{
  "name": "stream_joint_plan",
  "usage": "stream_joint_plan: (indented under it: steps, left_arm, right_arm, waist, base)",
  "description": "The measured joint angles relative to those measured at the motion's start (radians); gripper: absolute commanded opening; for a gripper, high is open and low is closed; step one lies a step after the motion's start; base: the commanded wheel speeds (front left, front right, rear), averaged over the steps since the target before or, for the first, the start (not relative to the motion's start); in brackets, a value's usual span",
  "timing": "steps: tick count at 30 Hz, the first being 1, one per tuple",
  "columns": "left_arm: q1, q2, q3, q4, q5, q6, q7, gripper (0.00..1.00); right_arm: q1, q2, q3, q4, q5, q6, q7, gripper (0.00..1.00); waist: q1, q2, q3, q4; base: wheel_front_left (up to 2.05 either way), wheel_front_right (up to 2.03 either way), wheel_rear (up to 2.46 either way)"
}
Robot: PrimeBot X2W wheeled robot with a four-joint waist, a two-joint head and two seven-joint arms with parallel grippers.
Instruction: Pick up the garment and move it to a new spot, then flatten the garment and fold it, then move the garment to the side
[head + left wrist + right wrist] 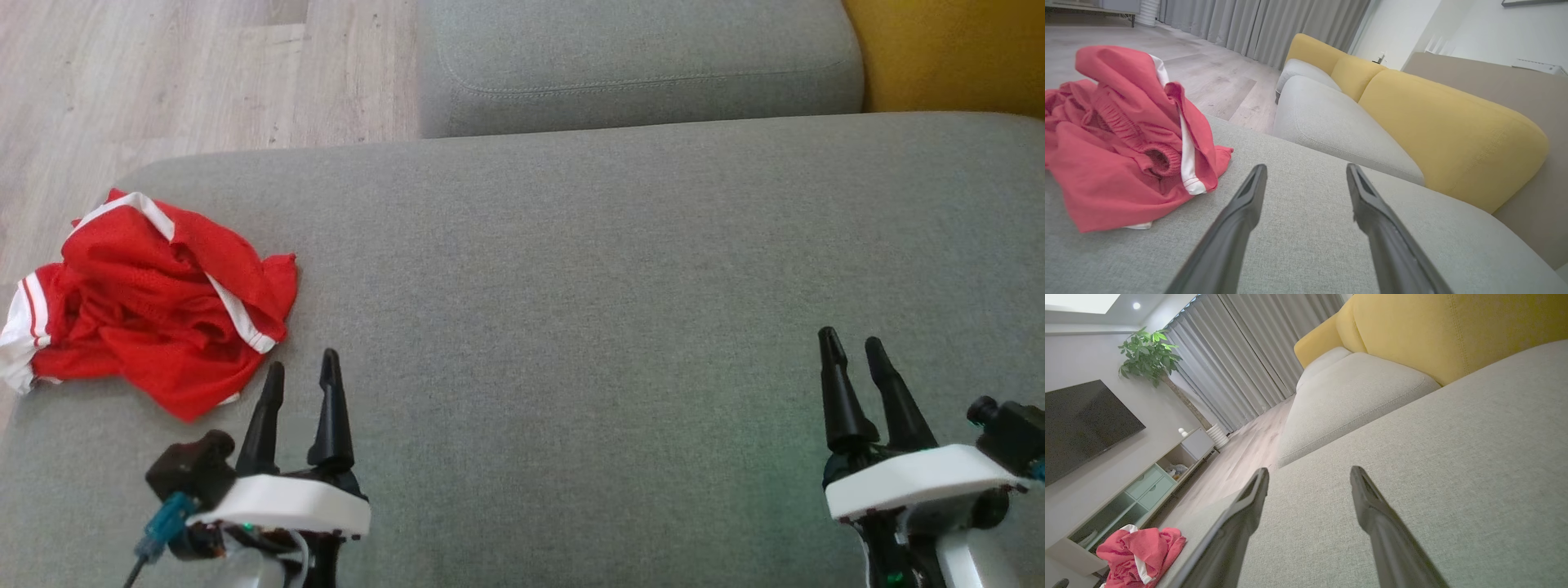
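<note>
Garment (155, 298): red, crumpled, at the left edge of the grey seat (571, 269). Left gripper (300, 377): low over the seat just beside the garment, fingers parted, empty, pointing forward. Right gripper (853, 346): well apart at the right, likewise spread and empty.

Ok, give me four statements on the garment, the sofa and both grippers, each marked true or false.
1. The red shorts lie crumpled at the left end of the grey seat cushion. True.
2. The left gripper is shut on the shorts. False: it is open, apart from them and holding nothing.
3. The right gripper is open over bare cushion. True.
4. The sofa's backrest is red. False: the back cushions are yellow.
</note>
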Motion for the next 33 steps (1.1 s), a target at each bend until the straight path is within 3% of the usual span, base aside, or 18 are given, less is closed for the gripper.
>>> stream_joint_plan:
  steps: [18, 33]
  left_arm:
    - [-0.02, 0.013, -0.066, 0.06, 0.222, 0.05, -0.057, 1.0]
    - [-0.021, 0.011, -0.065, 0.093, 0.343, 0.082, -0.102, 1.0]
  right_arm:
    - [0.022, -0.003, 0.022, -0.04, -0.218, 0.0, 0.012, 1.0]
    - [0.039, 0.009, 0.021, -0.058, -0.326, 0.0, 0.021, 1.0]
  waist:
    - [0.0, 0.0, -0.004, -0.003]
    - [0.0, 0.0, -0.004, -0.002]
  base:
    - [0.0, 0.0, 0.0]
    - [0.0, 0.0, 0.0]
